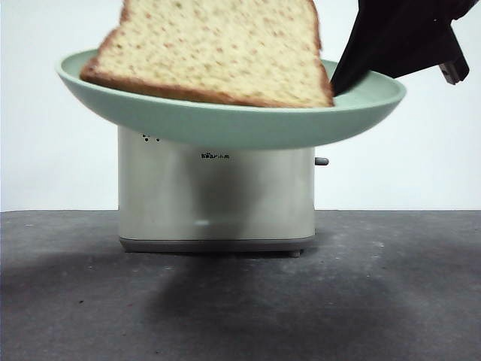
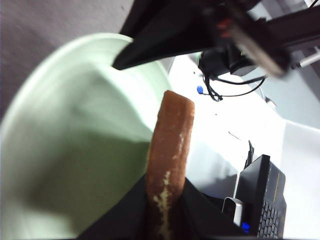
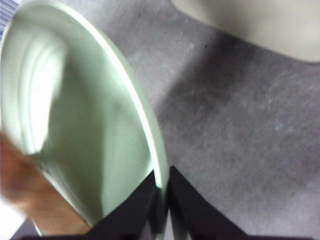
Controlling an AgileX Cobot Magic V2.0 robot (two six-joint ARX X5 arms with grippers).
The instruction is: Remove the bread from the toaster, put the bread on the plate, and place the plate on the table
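The bread (image 1: 218,49), in the upper middle of the front frame, has tan crumb flecked with darker specks and a dark brown crust. The plate (image 1: 225,124) under it is pale mint-green, with faint concentric rings showing in the wrist frames. The toaster (image 1: 216,199) at centre is cream-beige with small dark holes and a tiny dark logo. The tabletop (image 1: 391,301) across the bottom is matte dark grey-brown with pale smudges. Both claws are black: the right claw (image 3: 162,200) and the left claw (image 2: 165,215).

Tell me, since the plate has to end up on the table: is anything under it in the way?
Judging by the front view, the toaster seems to stand behind the plate, not under it; depth is uncertain. The right gripper clamps the rim, the left gripper pinches the bread. The table in front looks bare.
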